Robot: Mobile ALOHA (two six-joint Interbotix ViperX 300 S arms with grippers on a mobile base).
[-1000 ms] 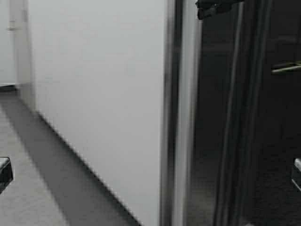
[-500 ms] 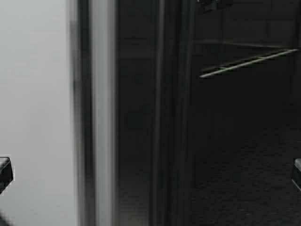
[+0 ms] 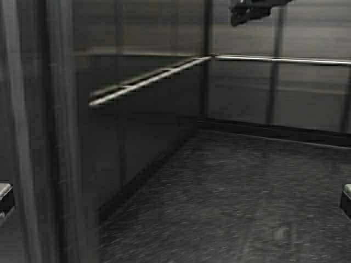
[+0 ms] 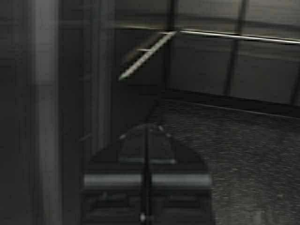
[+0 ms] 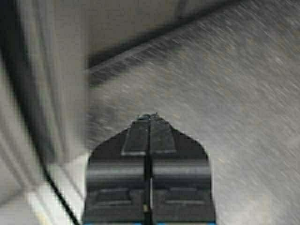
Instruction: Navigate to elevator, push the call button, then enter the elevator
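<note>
The elevator stands open straight ahead, showing brushed steel walls, a round handrail along the left and back walls, and a dark speckled floor. Its steel door frame rises at the left of the high view. The call button is out of view. My left gripper is shut and empty, held low and pointing into the cabin toward the left corner. My right gripper is also shut and empty, hanging over the elevator floor just past the threshold strip.
The door frame is close on my left side. The handrail juts out from the wall at mid height. My right gripper hangs at the top of the high view. Open floor lies ahead and to the right.
The robot has moved: the white wall and door frame slid off to the left, and the elevator's inside now fills the high view. Both arms kept their pose.
</note>
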